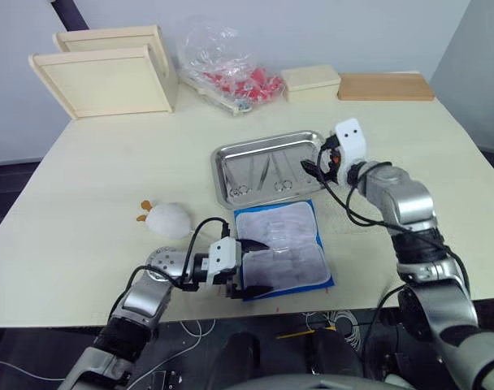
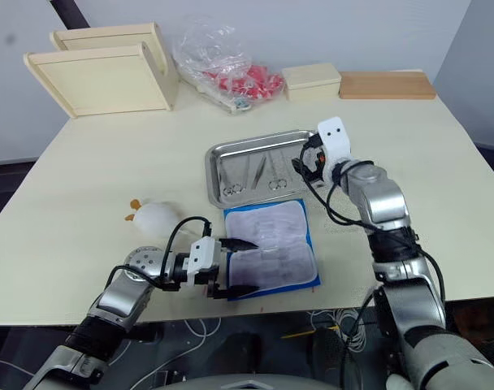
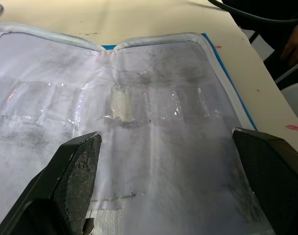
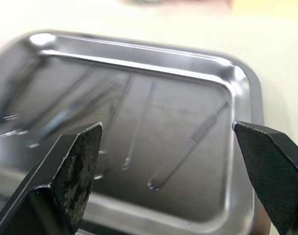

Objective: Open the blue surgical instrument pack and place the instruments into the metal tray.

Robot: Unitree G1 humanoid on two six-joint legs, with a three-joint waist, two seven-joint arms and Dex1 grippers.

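Emptied pack, loaded tray

The left hand (image 1: 253,266), fingers apart, hovers over the blue surgical instrument pack (image 1: 283,248), lying unfolded near the worktop (image 1: 109,171) edge; beyond, the right hand (image 1: 314,164), fingers spread, overhangs the metal tray (image 1: 227,154) holding the instruments (image 1: 267,175). The transfer looks nearly complete; next comes checking pockets.

**Colours on the pale bench**

The blue surgical instrument pack (image 1: 281,252) is showing a grey-white lining edged in bright blue. The metal tray (image 1: 223,158) is gleaming silver (mirror-like), its instruments (image 1: 267,175) dark silver. The bench (image 1: 109,179) is looking cream. Red items are glowing inside the clear plastic bag (image 1: 223,65).
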